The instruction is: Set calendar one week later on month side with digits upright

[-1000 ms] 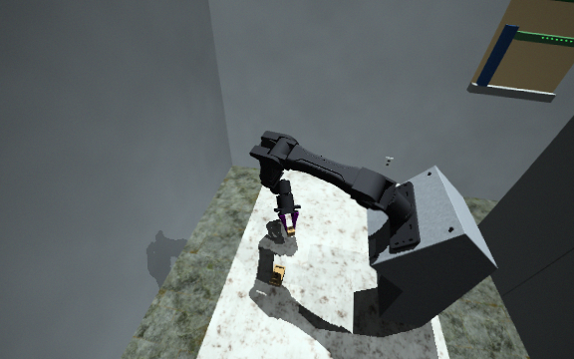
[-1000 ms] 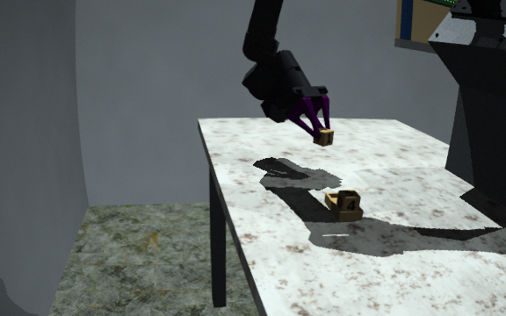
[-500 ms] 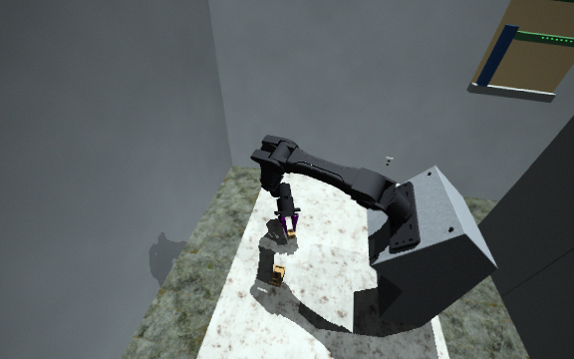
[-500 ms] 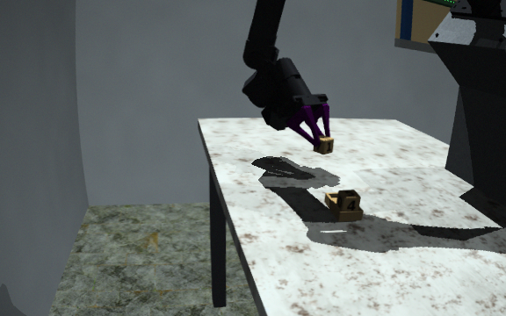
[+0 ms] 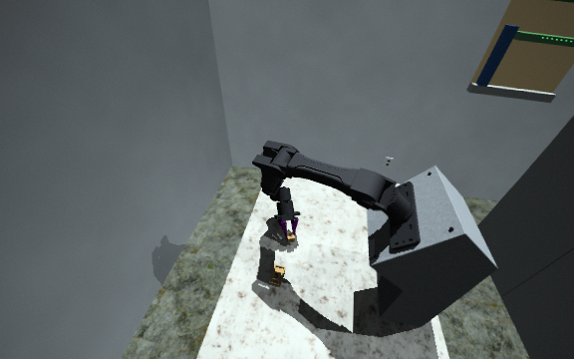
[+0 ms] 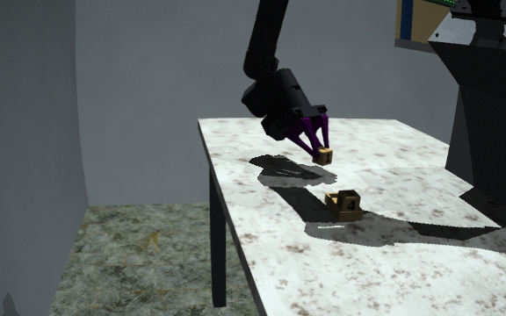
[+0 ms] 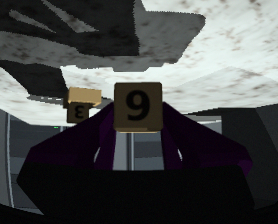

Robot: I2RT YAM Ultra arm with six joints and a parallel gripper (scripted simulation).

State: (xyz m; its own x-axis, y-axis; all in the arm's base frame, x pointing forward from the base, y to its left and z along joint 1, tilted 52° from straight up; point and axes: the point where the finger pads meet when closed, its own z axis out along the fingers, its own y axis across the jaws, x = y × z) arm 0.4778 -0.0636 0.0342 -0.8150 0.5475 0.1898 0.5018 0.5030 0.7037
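In the top view, the black arm (image 5: 324, 170) (image 6: 271, 39) reaches out from the grey pedestal (image 5: 431, 209) (image 6: 486, 110) and bends down over the pale, speckled bench (image 5: 247, 309) (image 6: 301, 272) (image 7: 250, 30). The end effector (image 5: 290, 234) (image 6: 321, 151) (image 7: 138, 109), with its purple fingers, is grasping a small wooden cube (image 5: 291, 237) (image 6: 323, 156) (image 7: 138, 107). The tray (image 5: 275, 282) (image 6: 350, 215) stands well apart from it, with the other cube (image 6: 350, 201) (image 7: 78, 112) inside; no digit can be read from here.

In the exterior view, the grasped cube hangs in the air above the bench, a 1 on one of its side faces. The tray lies flat on the bench, lower and nearer the camera. The other cube stands in it toward one end, showing an upright 4 on the face above the front wall, while the rest of the tray's length has no cube in it.

In the wrist view, the grasped cube sits between the fingertips, and the face toward the camera bears a digit that could be a 6 or a 9. Beyond it, off to the image's left, the other cube shows a 3, upside down from this angle.
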